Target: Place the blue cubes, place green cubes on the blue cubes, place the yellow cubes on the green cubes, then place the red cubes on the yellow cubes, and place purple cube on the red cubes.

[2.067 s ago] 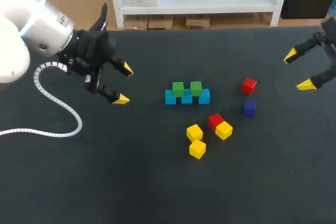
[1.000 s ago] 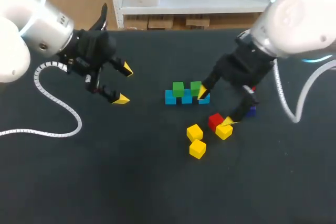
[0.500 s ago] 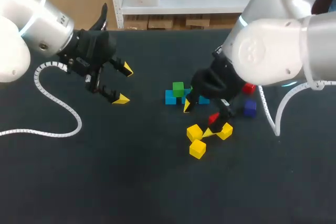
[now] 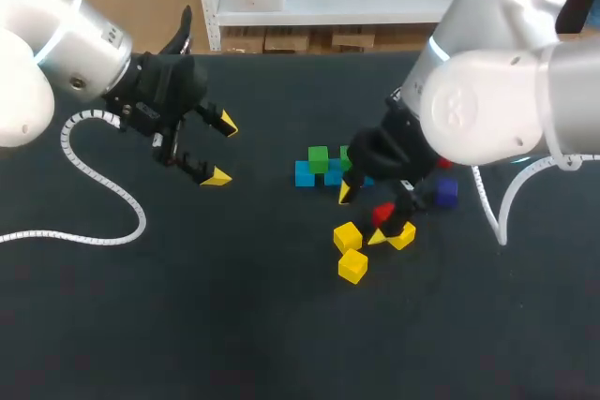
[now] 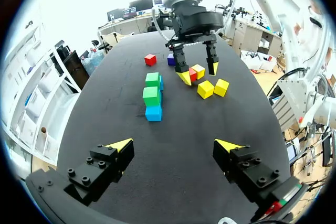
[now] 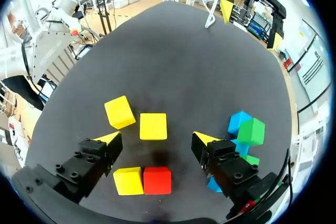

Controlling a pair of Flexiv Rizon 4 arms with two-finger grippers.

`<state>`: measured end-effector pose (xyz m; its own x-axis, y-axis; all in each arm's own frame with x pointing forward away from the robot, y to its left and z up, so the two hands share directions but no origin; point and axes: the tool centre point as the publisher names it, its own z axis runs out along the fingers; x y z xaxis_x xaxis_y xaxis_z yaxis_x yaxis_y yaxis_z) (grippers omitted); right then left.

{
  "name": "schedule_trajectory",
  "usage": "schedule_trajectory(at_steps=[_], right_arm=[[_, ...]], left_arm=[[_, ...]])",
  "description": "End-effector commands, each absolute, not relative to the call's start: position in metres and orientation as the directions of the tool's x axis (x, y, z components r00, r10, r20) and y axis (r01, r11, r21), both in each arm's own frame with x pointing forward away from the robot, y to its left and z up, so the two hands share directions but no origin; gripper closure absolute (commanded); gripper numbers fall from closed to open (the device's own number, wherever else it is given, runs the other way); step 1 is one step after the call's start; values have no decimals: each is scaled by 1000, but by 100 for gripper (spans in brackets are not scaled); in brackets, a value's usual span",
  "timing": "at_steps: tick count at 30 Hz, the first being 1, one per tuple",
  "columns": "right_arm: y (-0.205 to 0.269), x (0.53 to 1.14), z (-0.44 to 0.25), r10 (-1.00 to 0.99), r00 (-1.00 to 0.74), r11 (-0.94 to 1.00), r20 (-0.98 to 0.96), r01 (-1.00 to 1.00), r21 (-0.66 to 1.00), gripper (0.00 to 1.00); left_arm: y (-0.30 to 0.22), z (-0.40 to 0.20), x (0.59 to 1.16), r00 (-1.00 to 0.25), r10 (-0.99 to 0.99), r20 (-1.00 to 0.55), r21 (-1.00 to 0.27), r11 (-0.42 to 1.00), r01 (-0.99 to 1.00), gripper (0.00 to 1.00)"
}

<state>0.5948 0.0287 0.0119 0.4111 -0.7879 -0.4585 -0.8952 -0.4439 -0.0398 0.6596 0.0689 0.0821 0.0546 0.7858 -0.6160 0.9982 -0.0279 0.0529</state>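
Blue cubes [image 4: 305, 174] lie in a row mid-table with two green cubes [image 4: 319, 158] on top; the row's right end is hidden behind my right arm. In front lie two yellow cubes [image 4: 348, 236], and a third yellow cube [image 4: 405, 234] touches a red cube [image 4: 382, 214]. My right gripper [image 4: 362, 215] hovers open over these. From its wrist view the gripper [image 6: 155, 138] has a yellow cube [image 6: 153, 126] just ahead of its tips and the red cube [image 6: 157, 180] under it. A purple cube [image 4: 447, 192] sits right of it. My left gripper [image 4: 223, 149] hangs open far left.
A second red cube [image 5: 150, 60] sits just left of the purple cube [image 5: 171, 59], seen from the left wrist. A white cable [image 4: 94, 175] loops over the table at the left. The table's front half is bare dark cloth [image 4: 234, 325].
My right arm came in from the right edge to above the loose yellow and red cubes, then shifted slightly right. Its fingers narrowed a little. The left arm has not moved.
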Motion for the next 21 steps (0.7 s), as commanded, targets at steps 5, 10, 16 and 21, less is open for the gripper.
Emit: schedule_trajectory(at_steps=[5, 10, 16, 21], right_arm=[[31, 603, -1, -790, 410, -434, -455, -899, -57, 18], [37, 599, -2, -790, 427, -433, -440, -896, -92, 24], [45, 591, -2, -786, 440, -441, -434, -891, -103, 19], [49, 588, -2, -785, 444, -447, -431, -889, -102, 21]], left_arm=[[70, 82, 660, 57, 784, -618, 54, -30, 998, 0], [70, 82, 660, 57, 784, -618, 54, -30, 998, 0], [70, 82, 660, 57, 784, -618, 54, -30, 998, 0], [70, 82, 660, 57, 784, -618, 54, -30, 998, 0]])
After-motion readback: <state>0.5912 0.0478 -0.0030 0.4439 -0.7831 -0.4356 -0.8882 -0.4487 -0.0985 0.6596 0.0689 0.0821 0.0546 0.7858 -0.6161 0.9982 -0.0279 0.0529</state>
